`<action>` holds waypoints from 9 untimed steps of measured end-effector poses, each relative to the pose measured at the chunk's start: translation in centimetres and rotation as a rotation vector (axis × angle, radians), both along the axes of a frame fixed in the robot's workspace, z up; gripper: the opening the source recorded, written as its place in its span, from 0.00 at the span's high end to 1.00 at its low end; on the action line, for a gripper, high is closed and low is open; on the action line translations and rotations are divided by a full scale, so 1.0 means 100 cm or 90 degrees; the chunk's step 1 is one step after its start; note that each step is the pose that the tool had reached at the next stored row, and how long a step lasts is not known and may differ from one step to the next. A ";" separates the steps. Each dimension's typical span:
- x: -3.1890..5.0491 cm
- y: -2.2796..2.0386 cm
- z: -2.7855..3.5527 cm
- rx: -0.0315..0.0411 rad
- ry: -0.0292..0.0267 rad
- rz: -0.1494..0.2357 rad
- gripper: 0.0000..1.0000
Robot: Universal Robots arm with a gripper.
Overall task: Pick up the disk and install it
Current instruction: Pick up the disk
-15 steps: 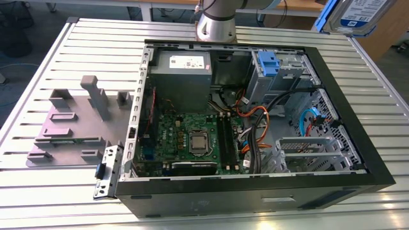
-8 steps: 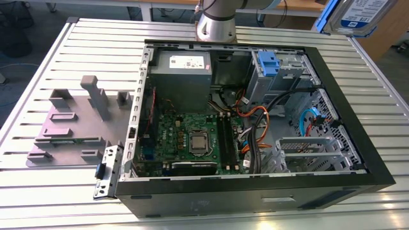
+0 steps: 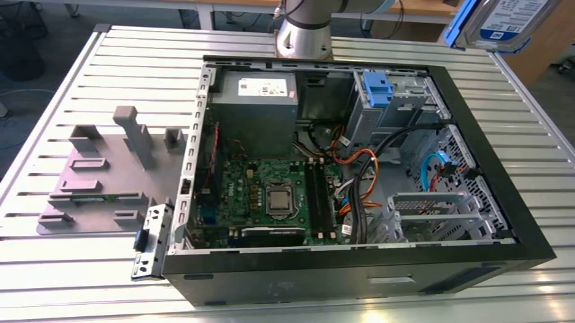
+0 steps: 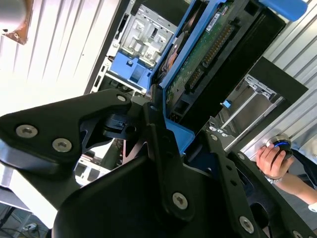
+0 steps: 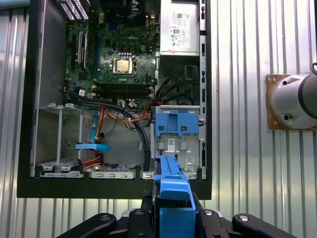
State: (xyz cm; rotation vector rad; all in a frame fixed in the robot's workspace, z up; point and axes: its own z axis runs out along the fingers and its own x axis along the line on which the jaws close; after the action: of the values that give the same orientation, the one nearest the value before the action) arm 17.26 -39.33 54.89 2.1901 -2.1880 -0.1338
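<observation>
Currently, disk (image 3: 492,23) clamped edgewise by gripper (image 5: 173,213), cropped by exterior view's top edge, gripper body cut off in both wrist views, open computer case (image 3: 341,269) nearby.

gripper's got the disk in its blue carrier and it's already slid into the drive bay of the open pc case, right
No. The gripper does hold the disk in its blue carrier, but it is not in the drive bay: the exterior view shows it held up in the air, apart from the open case.
</observation>
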 end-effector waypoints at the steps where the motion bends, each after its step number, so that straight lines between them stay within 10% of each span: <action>1: 0.0000 -0.0003 0.0000 0.0000 0.0000 0.000 0.63; 9: 0.0000 -0.0030 -0.0002 0.0000 0.0000 0.000 0.63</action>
State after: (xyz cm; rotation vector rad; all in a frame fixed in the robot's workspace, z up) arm 17.26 -39.63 54.87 2.1901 -2.1880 -0.1338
